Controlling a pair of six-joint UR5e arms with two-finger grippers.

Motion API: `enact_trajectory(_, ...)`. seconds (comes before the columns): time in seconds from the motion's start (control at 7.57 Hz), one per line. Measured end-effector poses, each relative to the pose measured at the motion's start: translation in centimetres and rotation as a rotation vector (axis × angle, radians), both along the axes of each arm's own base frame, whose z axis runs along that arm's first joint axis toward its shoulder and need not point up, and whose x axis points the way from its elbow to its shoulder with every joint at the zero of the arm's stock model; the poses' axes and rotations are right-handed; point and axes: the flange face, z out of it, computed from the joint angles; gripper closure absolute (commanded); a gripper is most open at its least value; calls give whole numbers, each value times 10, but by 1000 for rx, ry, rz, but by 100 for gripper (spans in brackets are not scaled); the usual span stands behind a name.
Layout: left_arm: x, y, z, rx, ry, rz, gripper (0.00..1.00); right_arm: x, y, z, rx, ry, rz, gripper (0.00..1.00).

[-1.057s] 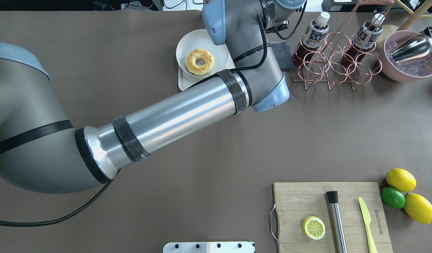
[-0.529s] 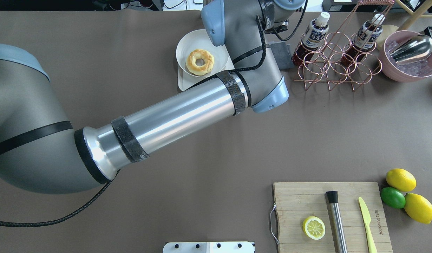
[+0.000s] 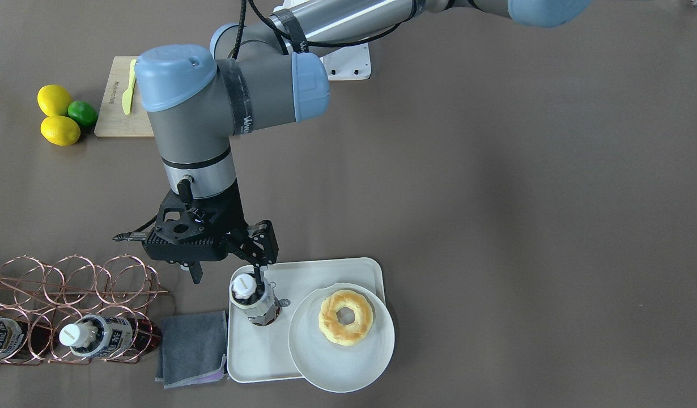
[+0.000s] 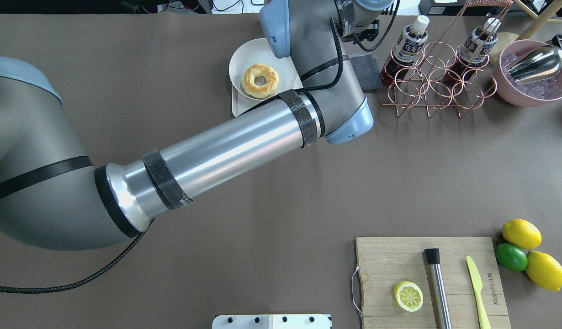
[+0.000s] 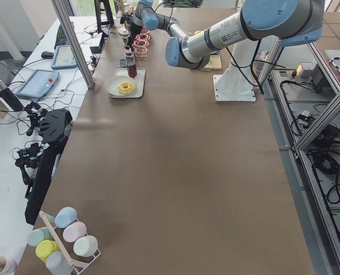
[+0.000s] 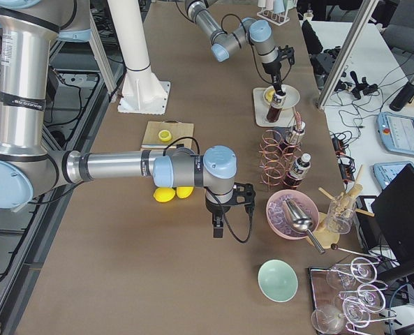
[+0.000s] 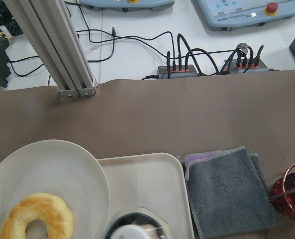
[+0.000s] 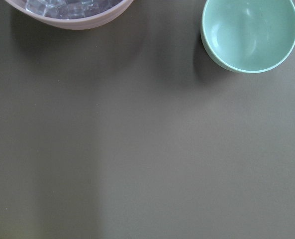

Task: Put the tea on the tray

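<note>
The tea [image 3: 253, 301] stands upright over the near-left corner of the off-white tray [image 3: 258, 357]. Its base touches the tray. My left gripper [image 3: 252, 275] reaches across the table and is opening around the bottle's neck, just under the white cap. In the left wrist view only the cap [image 7: 137, 231] shows at the bottom edge, with the tray [image 7: 147, 179] beyond it. In the overhead view the arm hides the bottle and gripper. My right gripper [image 6: 218, 225] hangs over the table near the pink bowl; I cannot tell whether it is open or shut.
A round white plate with a doughnut [image 3: 343, 340] overlaps the tray's right side. A grey cloth [image 3: 192, 345] lies left of the tray. Two more tea bottles [image 4: 411, 41] [image 4: 479, 43] sit in the copper wire rack [image 4: 438, 82]. The pink ice bowl [image 4: 532, 77] and wooden board [image 4: 427, 278] are on my right.
My left arm has shifted slightly toward the tray's side, its elbow drifting left and away from me. Its gripper has started to open. Nothing else has moved.
</note>
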Motion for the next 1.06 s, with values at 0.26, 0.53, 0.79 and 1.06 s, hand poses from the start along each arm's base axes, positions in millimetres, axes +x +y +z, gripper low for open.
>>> enact_trajectory(0.26,-16,-5,-12,1,40,12,3,0,0,0,0,0,0,0)
enact_trajectory(0.53,-56,-10,-26,-19,91,42,3,0,0,0,1,0,0,0)
enact_trajectory(0.79,-113,13,0,-66,95,96,3,0,0,0,2,0,0,0)
enact_trajectory(1.06,-182,60,80,-70,70,141,3,0,-1,4,-4,0,0,0)
